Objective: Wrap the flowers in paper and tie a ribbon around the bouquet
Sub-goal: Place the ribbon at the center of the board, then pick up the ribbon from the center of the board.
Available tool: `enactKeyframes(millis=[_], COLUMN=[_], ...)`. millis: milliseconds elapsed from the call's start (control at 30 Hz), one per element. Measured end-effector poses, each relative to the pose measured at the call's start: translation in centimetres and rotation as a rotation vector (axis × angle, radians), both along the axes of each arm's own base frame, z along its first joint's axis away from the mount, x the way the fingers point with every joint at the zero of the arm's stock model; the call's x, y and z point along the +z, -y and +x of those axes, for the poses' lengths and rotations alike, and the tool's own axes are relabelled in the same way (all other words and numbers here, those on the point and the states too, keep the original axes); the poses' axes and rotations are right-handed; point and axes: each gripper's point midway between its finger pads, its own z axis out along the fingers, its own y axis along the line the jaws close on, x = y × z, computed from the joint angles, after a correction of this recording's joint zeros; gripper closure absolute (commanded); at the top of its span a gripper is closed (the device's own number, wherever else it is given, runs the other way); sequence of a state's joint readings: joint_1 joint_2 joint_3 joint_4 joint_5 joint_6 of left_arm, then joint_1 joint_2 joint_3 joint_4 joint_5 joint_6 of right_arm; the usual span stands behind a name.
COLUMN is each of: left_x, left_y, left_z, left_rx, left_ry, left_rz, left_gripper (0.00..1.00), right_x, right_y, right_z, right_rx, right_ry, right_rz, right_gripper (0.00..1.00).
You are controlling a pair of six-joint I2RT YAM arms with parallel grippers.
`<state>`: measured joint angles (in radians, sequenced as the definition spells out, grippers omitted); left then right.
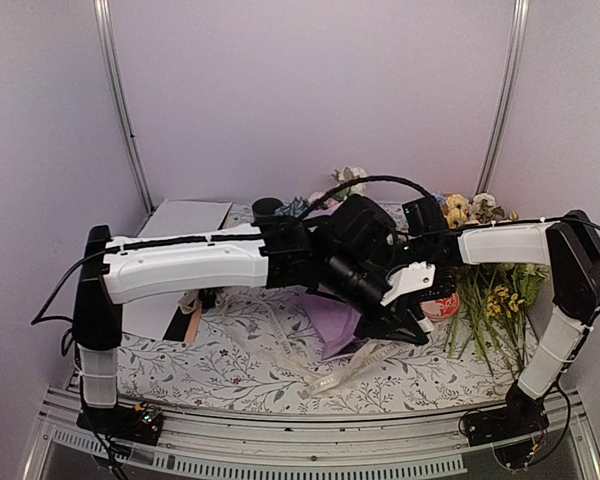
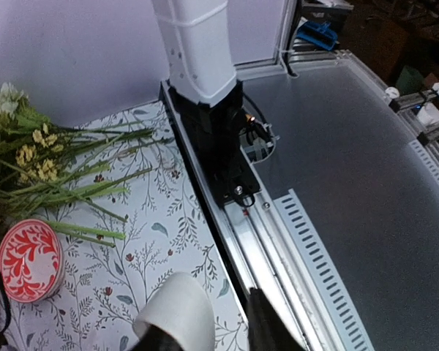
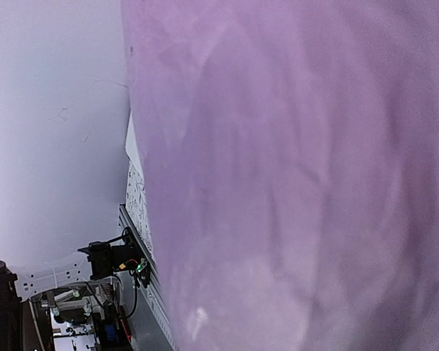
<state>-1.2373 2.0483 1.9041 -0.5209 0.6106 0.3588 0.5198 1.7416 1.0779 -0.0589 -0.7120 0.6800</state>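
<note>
**Loose wrap, untied ribbon, crowded arms**

The paper [image 1: 332, 322] lies bunched in a lilac fold on the patterned table [image 1: 230, 360], just to the left of the right claw [image 1: 395, 325] and partly under it. In the right wrist view it fills nearly everything, close against the lens. The blooms it should hold show behind the crossed arms. The ribbon [image 1: 335, 378] trails slack on the table, a little nearer the arm bases than that claw, and is wound round nothing that shows.

The right claw is closed, but its fingers are hidden, so whether it pinches the paper cannot be told. The left claw [image 2: 216, 311] has its fingers slightly apart with nothing seen between them. It hangs close beside the right claw, facing a red-and-white tin [image 2: 29, 259] and loose stems [image 2: 66, 168].

With nothing binding it, the soft sheet could spring open if the right claw has no real hold. The wrists are packed together over the wrap, so a reach for the ribbon might knock one arm into the other or drag the paper along. The ribbon is flat and limp, so a claw could slide off it. A wide swing might sweep the stems or the tin.
</note>
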Motion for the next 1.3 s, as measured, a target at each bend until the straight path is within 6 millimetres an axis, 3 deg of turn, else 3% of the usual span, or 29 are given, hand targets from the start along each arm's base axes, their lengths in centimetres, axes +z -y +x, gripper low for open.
enactKeyframes(millis=[67, 167, 267, 333, 367, 433, 467, 533, 567, 600, 667, 733, 800, 933, 1133, 1300], left_x=[-2.3, -5.5, -7.1, -7.0, -6.6, -5.3, -4.6, -3.6, -3.3, -3.3, -4.1, -6.0, -8.4, -13.5, -19.7, -22.2], left_y=[0.5, -0.4, -2.6, -4.3, -5.1, -7.2, -8.0, -10.5, -12.0, -13.6, -16.5, -20.0, -23.0, -25.9, -29.1, -31.7], left_z=[0.8, 1.1, 0.6, 0.2, 0.1, 0.3, 0.5, 2.5, 4.6, 7.2, 12.6, 17.7, 20.5, 22.4, 24.5, 25.5], left_rx=[0.029, 0.04, 0.025, 0.014, 0.014, 0.026, 0.041, 0.113, 0.182, 0.267, 0.44, 0.625, 0.763, 0.925, 1.046, 1.09], left_ry=[0.007, 0.025, 0.052, 0.079, 0.087, 0.11, 0.113, 0.117, 0.114, 0.102, 0.067, 0.021, -0.025, -0.094, -0.137, -0.177], left_rz=[0.057, 0.159, 0.225, 0.245, 0.246, 0.226, 0.21, 0.178, 0.169, 0.167, 0.18, 0.215, 0.267, 0.399, 0.578, 0.653], left_gripper=[0.19, 0.02, 0.03, 0.17, 0.3, 0.66, 0.75, 0.81, 0.82, 0.78, 0.53, 0.44, 0.36, 0.15, 0.1, 0.11], right_x=[0.0, 0.1, -0.1, -0.1, -0.1, -0.1, -0.2, -0.1, -0.1, -0.1, -0.2, -0.2, -0.2, -0.2, -0.2, -0.2], right_y=[0.1, 0.2, 0.3, 0.3, 0.3, 0.3, 0.4, 0.4, 0.4, 0.4, 0.4, 0.4, 0.5, 0.5, 0.6, 0.6], right_z=[0.1, 0.1, 0.1, 0.1, 0.1, 0.1, 0.1, 0.1, 0.1, 0.1, 0.1, 0.1, 0.1, 0.2, 0.2, 0.2], right_rx=[0.002, 0.003, 0.006, 0.007, 0.007, 0.007, 0.008, 0.008, 0.009, 0.008, 0.008, 0.008, 0.007, 0.006, 0.008, 0.009], right_ry=[0.003, 0.007, 0.008, 0.01, 0.009, 0.01, 0.011, 0.013, 0.014, 0.015, 0.013, 0.013, 0.013, 0.014, 0.018, 0.019], right_rz=[-0.004, -0.011, -0.017, -0.021, -0.022, -0.023, -0.024, -0.025, -0.025, -0.026, -0.027, -0.028, -0.029, -0.029, -0.03, -0.031], right_gripper=[1.0, 1.0, 1.0, 1.0, 1.0, 1.0, 1.0, 1.0, 1.0, 1.0, 1.0, 1.0, 1.0, 1.0, 1.0, 1.0])
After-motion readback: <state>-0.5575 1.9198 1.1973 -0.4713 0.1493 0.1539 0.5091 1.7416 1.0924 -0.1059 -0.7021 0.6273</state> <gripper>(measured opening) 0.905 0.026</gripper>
